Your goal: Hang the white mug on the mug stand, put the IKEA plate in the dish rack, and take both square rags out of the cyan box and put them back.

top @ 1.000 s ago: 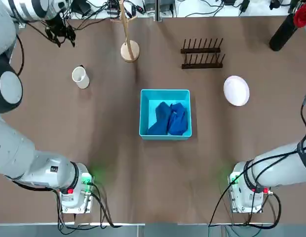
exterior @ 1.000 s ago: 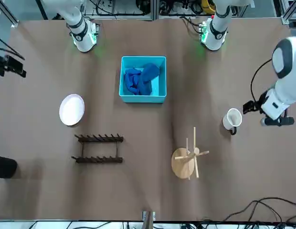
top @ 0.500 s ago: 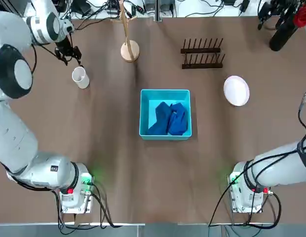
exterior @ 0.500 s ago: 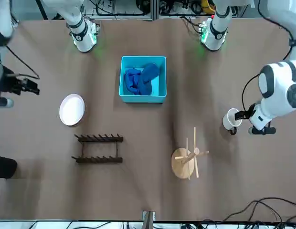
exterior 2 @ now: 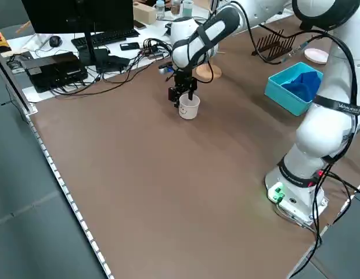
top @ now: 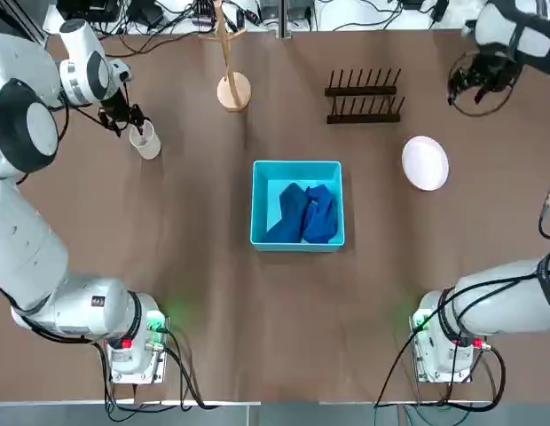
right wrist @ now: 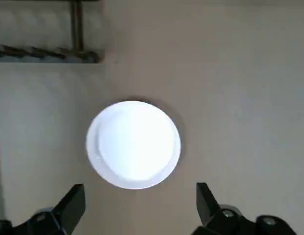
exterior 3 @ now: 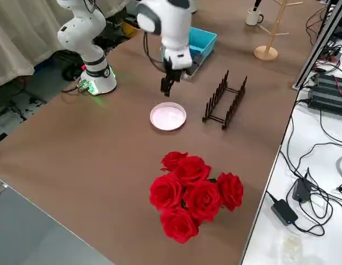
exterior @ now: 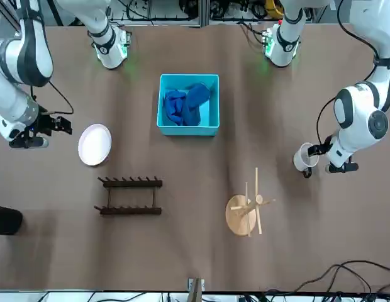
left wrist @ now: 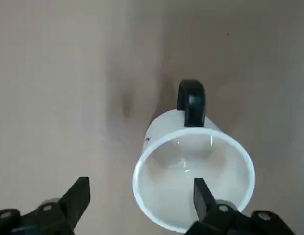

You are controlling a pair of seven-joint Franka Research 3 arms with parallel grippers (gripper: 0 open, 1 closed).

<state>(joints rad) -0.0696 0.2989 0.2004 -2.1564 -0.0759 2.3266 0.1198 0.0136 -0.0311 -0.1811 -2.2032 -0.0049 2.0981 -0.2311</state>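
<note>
Left wrist view: the left tool (left wrist: 141,181) stands at the mug (left wrist: 193,161), jaws apart, one finger over the mouth and the other outside; this placement suits a rim-wall grip. Contact cannot be confirmed. Align before closing; an off-centre pinch may tip the mug. The right tool (right wrist: 140,187) is apart near the plate (right wrist: 134,145), probably staged for racking. Top view, from the box (top: 297,248): mug at 10 o'clock, stand (top: 233,91) at 11, rack (top: 364,118) at 1, plate at 2. Both rags (top: 303,214) lie inside the box.
</note>
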